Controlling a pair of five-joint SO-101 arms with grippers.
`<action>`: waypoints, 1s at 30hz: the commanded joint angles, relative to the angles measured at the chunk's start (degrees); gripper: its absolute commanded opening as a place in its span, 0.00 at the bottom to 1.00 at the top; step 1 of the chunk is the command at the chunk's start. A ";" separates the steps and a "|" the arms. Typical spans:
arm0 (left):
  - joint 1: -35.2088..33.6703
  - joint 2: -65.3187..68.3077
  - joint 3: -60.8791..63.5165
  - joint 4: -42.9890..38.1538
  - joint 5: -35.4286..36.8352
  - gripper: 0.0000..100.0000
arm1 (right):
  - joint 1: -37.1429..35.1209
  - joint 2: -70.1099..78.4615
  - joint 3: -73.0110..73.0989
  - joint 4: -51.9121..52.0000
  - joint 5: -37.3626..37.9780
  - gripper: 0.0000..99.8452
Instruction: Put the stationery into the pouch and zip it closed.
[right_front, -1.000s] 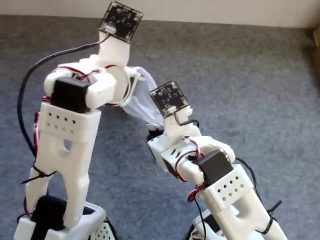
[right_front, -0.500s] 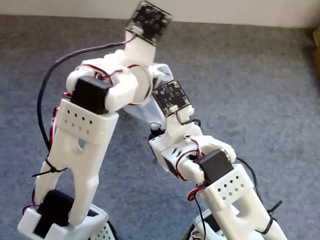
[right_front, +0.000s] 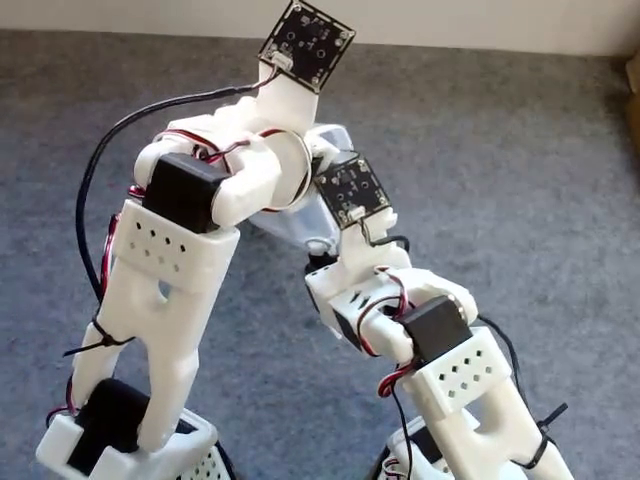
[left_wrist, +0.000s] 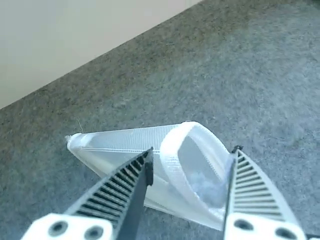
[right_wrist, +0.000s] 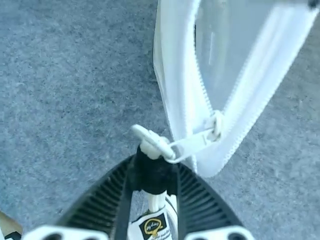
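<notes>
Pouch (right_wrist: 180, 75) rim gapes; right fingers (right_wrist: 112, 192) pinch zipper pull (right_wrist: 150, 138).

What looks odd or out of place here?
Nothing is spilled or damaged. The pouch lies askew, mouth gaping inside the open left end effector; its zipper pull is clamped by the right end effector.
</notes>
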 joint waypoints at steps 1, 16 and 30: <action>-2.07 -0.40 -4.09 -1.49 1.58 0.24 | 0.75 -0.84 -3.38 -0.31 0.53 0.01; -14.02 -1.36 -6.37 -5.98 12.40 0.24 | 0.84 -0.84 -3.38 -0.31 0.26 0.01; -17.54 -5.67 -6.46 10.37 -2.81 0.24 | 0.40 -0.84 -16.84 0.04 -4.13 0.01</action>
